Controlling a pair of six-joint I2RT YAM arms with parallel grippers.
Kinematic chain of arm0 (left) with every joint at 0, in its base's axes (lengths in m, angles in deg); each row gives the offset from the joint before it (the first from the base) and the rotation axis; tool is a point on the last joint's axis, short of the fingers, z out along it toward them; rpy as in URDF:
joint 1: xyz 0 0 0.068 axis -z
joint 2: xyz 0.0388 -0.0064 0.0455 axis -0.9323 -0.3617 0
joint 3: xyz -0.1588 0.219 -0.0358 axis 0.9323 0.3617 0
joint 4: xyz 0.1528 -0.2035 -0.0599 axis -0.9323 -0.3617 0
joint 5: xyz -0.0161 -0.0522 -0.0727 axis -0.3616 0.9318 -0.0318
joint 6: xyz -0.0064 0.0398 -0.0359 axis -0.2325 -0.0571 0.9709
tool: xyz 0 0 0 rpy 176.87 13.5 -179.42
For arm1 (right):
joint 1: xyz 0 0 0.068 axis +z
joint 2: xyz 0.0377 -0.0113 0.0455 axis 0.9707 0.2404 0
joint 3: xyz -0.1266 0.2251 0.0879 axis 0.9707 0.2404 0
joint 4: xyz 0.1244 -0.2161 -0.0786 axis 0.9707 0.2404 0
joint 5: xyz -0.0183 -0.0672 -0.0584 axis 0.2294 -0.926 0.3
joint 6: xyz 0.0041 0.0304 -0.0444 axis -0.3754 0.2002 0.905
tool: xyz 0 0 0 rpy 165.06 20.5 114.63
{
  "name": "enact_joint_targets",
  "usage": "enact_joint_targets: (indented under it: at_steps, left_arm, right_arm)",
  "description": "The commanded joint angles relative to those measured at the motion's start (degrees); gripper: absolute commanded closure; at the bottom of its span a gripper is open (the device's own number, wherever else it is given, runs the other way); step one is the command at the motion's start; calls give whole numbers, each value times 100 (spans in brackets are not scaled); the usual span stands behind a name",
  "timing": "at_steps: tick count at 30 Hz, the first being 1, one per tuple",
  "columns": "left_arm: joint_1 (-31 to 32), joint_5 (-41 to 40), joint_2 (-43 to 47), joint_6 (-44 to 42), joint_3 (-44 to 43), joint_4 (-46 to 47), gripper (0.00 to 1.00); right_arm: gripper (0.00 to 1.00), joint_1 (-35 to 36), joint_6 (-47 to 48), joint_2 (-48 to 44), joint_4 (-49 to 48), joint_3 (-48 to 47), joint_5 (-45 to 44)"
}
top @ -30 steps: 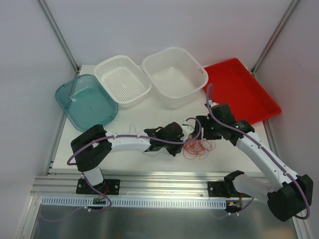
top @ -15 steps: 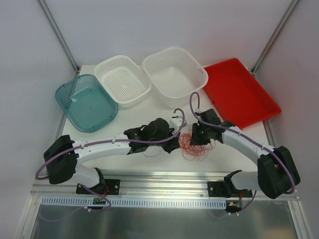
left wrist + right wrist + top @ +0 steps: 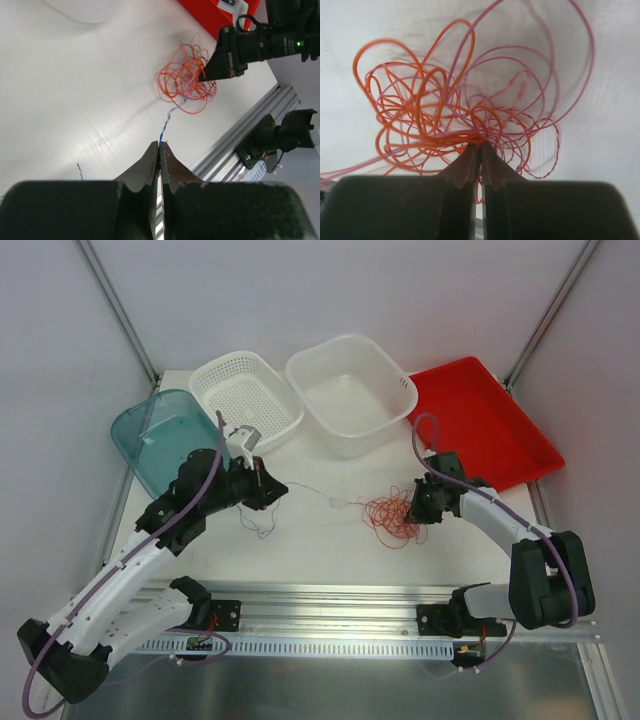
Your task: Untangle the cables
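Note:
The cables (image 3: pixel 390 517) lie as a red-orange tangle on the white table, right of centre. My right gripper (image 3: pixel 417 508) is shut on the tangle's right side; in the right wrist view its fingertips (image 3: pixel 470 157) pinch a bunch of orange and pink loops (image 3: pixel 445 100). My left gripper (image 3: pixel 274 490) is shut on a thin blue-and-white twisted strand (image 3: pixel 167 122) that runs from its tips (image 3: pixel 160 146) across the table to the tangle (image 3: pixel 185 82). In the top view this strand (image 3: pixel 330 501) stretches between the two grippers. A loose wire end (image 3: pixel 256 527) hangs below the left gripper.
Along the back stand a teal bin (image 3: pixel 165 440), a white perforated basket (image 3: pixel 250 405), a white tub (image 3: pixel 350 395) and a red tray (image 3: pixel 480 430). An aluminium rail (image 3: pixel 330 600) runs along the table's near edge.
My right gripper has shut on the tangle. The left arm has swung away to the left, drawing one strand out of the tangle and stretching it across the table.

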Motion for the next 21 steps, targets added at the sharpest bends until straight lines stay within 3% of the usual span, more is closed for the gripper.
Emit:
enact_joint_targets:
  at_steps: [1,7,16,17,20,21]
  left_arm:
    - [-575,56,431,23,-473,-911,100]
    - [-1532,-779,441,-390,-1212,-2195,100]
    - [-1683,-130,212,-487,-1854,-2275,100]
    - [-1683,-95,186,-487,-1967,-2258,100]
    - [-1683,55,19,-452,-2274,-2258,100]
    - [-1683,90,-86,-426,-2363,-2267,100]
  right_arm:
    - [99,-419,-48,-101,408,19,-192]
    - [99,-781,13,-259,646,-7,-86]
    - [98,-799,267,-637,945,-279,194]
    - [95,-799,294,-672,945,-297,386]
    - [73,-693,426,-769,1059,-437,573]
    - [58,-615,444,-813,1103,-490,555]
